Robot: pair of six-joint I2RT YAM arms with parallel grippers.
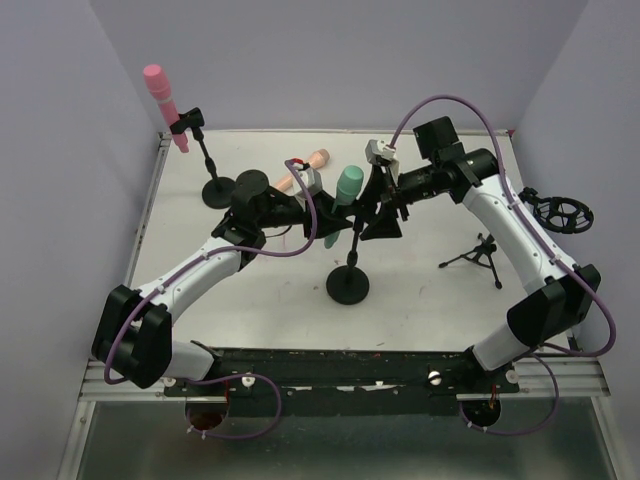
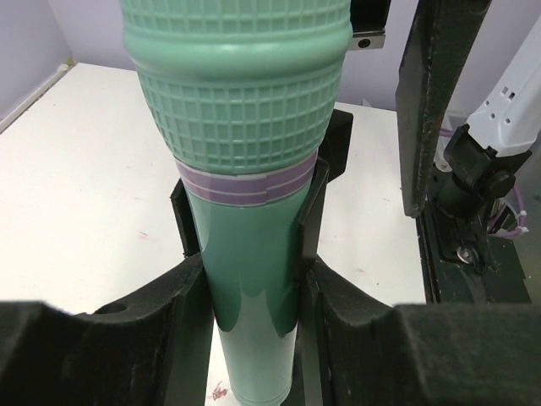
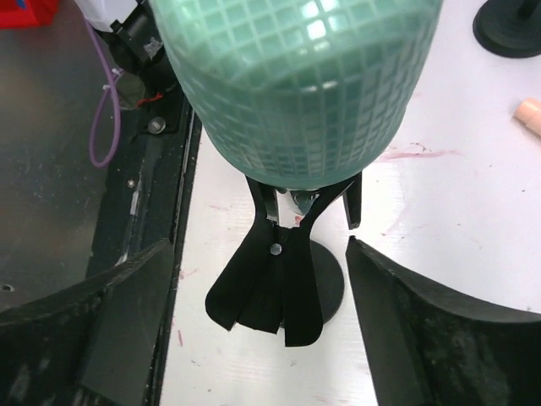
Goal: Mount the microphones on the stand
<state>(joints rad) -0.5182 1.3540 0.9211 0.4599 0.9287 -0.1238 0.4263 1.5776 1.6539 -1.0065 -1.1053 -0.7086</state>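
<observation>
The mint green microphone (image 1: 348, 186) stands upright in the black clip (image 2: 328, 156) of the middle stand (image 1: 348, 285). My left gripper (image 2: 254, 338) is shut on its lower body (image 2: 245, 279), a finger pressed against each side. My right gripper (image 3: 266, 330) is open, its fingers (image 3: 439, 330) apart on either side of the clip's black handles (image 3: 279, 288) and not touching them. The pink microphone (image 1: 160, 98) sits clipped in the back left stand (image 1: 218, 190). The peach-orange microphone (image 1: 305, 168) lies flat on the table behind my left gripper (image 1: 322, 205).
A small black tripod (image 1: 475, 255) stands at the right of the table, and a round black shock mount (image 1: 562, 212) sits near the right edge. A lavender wall runs close along each side of the table. My right gripper (image 1: 380, 200) faces the left one across the stand.
</observation>
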